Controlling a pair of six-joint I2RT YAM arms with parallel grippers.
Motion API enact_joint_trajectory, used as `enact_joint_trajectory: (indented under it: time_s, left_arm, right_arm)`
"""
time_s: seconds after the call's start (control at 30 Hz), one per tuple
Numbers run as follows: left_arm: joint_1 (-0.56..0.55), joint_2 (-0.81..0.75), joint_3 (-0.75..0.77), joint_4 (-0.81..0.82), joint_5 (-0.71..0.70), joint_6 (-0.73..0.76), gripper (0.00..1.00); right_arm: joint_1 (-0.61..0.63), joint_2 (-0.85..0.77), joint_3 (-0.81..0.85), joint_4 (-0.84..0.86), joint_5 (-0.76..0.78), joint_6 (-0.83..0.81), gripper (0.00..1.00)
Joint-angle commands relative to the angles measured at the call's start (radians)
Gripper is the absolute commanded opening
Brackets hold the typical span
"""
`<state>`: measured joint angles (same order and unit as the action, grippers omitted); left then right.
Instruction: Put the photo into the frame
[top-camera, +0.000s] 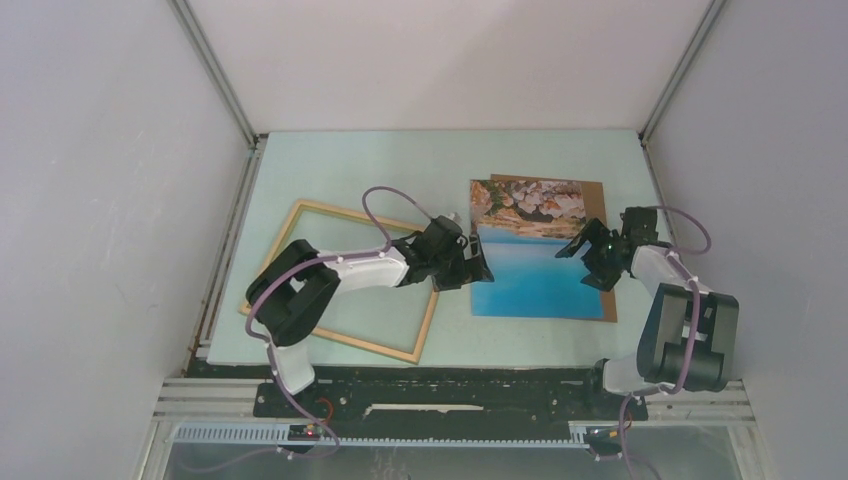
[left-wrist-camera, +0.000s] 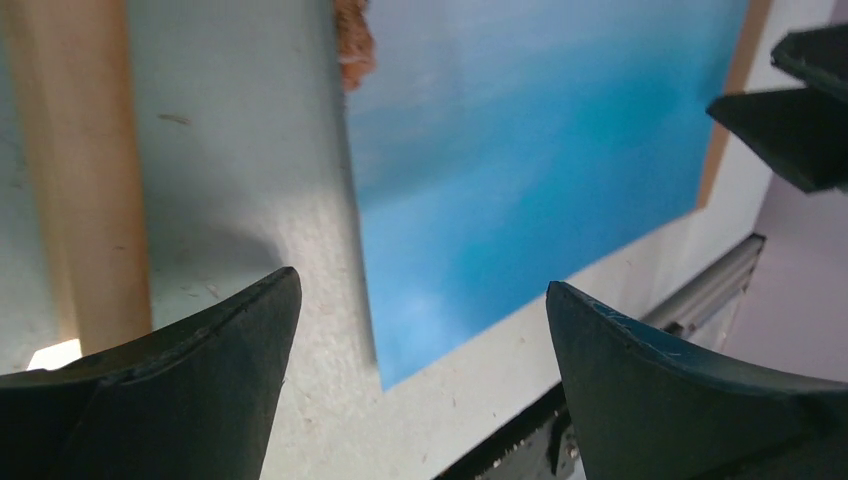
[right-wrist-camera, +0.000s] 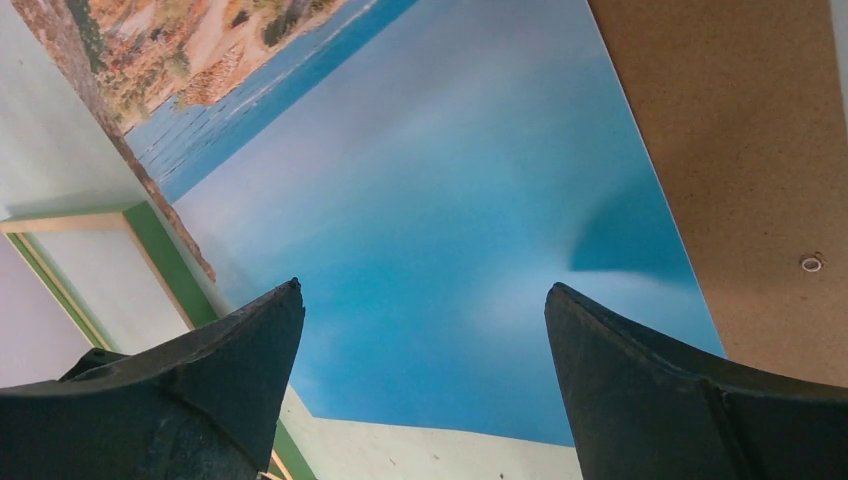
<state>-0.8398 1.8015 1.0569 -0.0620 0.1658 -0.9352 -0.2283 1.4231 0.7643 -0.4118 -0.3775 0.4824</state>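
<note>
Frame lies wood-side up, table's left, nothing in it. Photo lies flat on a brown board just right of it, so your task looks barely begun. Left gripper: spread wide at photo's left edge, empty. Right gripper: wide over its right side, empty. Can't tell if tips touch.
</note>
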Motion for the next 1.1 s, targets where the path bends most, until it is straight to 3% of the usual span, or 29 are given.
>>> enact_joint_trajectory:
  time_s: [0.0, 0.3, 0.83, 1.07]
  left_arm:
    - [-0.006, 0.016, 0.070, -0.013, -0.127, -0.051, 1.00]
    - [-0.005, 0.107, 0.082, 0.053, -0.060, -0.110, 1.00]
    - [0.057, 0.083, -0.089, 0.616, 0.197, -0.255, 0.94]
    - [0.057, 0.039, -0.142, 0.691, 0.191, -0.292, 0.89]
  right_arm:
    - [-0.008, 0.018, -0.029, 0.079, -0.027, 0.032, 0.97]
    - [-0.022, 0.076, -0.046, 0.103, -0.042, 0.030, 0.96]
    - [-0.007, 0.100, -0.083, 0.153, -0.094, 0.031, 0.94]
    - [-0.003, 0.100, -0.082, 0.156, -0.099, 0.030, 0.94]
